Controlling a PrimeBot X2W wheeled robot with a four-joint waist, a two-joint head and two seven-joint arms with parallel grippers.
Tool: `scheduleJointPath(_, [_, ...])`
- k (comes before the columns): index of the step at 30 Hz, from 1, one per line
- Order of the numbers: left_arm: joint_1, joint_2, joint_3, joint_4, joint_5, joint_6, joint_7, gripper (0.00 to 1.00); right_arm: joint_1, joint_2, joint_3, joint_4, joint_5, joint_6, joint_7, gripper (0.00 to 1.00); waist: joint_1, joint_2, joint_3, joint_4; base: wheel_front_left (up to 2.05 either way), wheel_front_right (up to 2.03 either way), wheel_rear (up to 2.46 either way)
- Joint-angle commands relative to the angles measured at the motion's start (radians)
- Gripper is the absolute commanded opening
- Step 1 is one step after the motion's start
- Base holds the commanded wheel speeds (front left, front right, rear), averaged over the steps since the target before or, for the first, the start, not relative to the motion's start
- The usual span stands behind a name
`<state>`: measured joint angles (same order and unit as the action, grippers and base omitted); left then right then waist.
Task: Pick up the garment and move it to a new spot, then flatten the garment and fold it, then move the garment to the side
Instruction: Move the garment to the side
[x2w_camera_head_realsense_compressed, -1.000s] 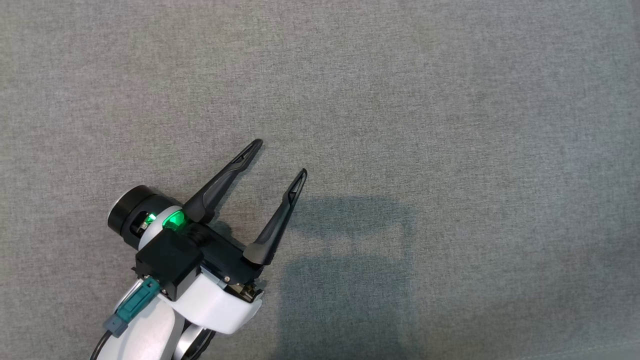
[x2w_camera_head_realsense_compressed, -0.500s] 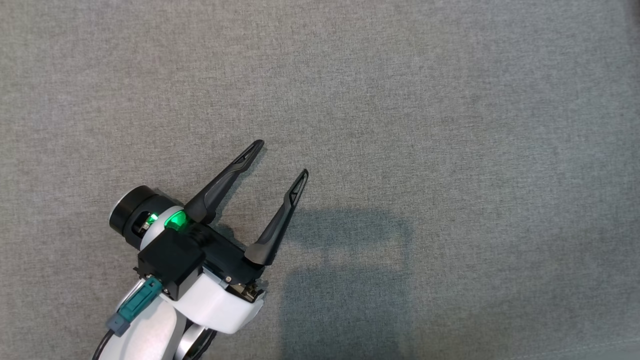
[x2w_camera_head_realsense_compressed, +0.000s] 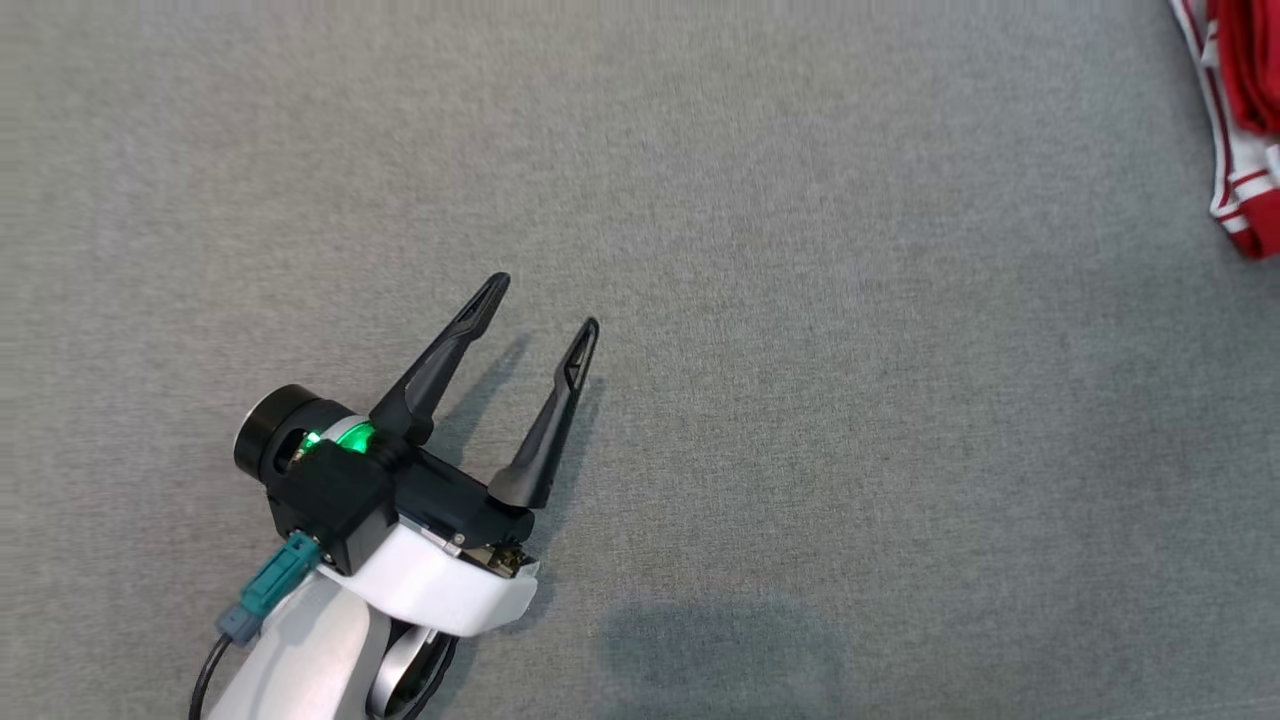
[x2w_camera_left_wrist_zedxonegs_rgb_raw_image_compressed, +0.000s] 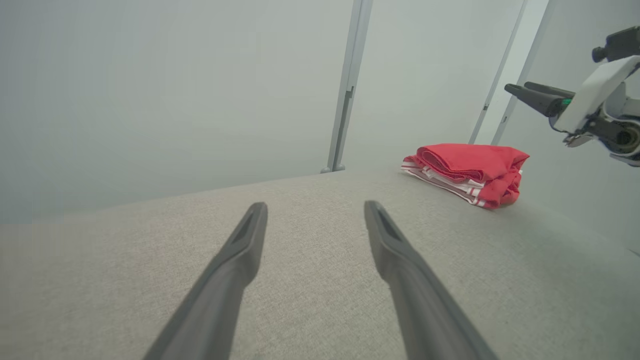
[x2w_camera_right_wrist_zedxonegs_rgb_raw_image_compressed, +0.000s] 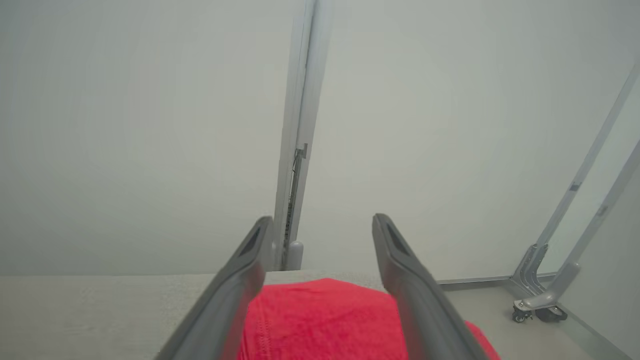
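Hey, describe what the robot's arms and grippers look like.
The left gripper has two long, dark, tapered fingers with slotted tips, on a black wrist block with a glowing green ring. Its forearm shell is white, with a teal plug and black cable. The right gripper looks alike.

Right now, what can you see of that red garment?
The garment is soft red cloth with a red-and-white striped part along its lower edge, folded into a compact, slightly lumpy bundle. It lies towards the far right side of the grey fabric surface, which alone touches it; no jaws hold it.
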<state>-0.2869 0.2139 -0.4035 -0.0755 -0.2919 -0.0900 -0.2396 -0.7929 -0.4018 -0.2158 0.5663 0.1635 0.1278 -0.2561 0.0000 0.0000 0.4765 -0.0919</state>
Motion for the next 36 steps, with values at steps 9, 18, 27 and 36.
scheduleJointPath(9, [0.043, -0.048, 0.132, 0.064, -0.054, 0.040, -0.021, 1.00, 0.294, 0.095, 0.043, -0.288, 0.008, 0.003, -0.006, 1.00, 0.0000, 0.0000, -0.212, 0.069, 0.00, 0.00, 0.00])
scheduleJointPath(18, [0.090, -0.097, 0.225, 0.080, -0.022, 0.030, -0.022, 1.00, 0.462, 0.167, 0.099, -0.406, 0.034, 0.003, -0.006, 1.00, 0.0000, 0.0000, -0.323, 0.103, 0.00, 0.00, 0.00])
scheduleJointPath(27, [0.157, -0.137, 0.315, 0.105, 0.019, 0.001, -0.022, 1.00, 0.631, 0.221, 0.159, -0.510, 0.054, 0.003, -0.006, 1.00, 0.0000, 0.0000, -0.423, 0.124, 0.00, 0.00, 0.00])
scheduleJointPath(36, [0.229, -0.155, 0.365, 0.105, 0.079, -0.022, -0.022, 1.00, 0.798, 0.276, 0.177, -0.616, 0.055, 0.003, -0.006, 1.00, 0.0000, 0.0000, -0.482, 0.142, 0.00, 0.00, 0.00])
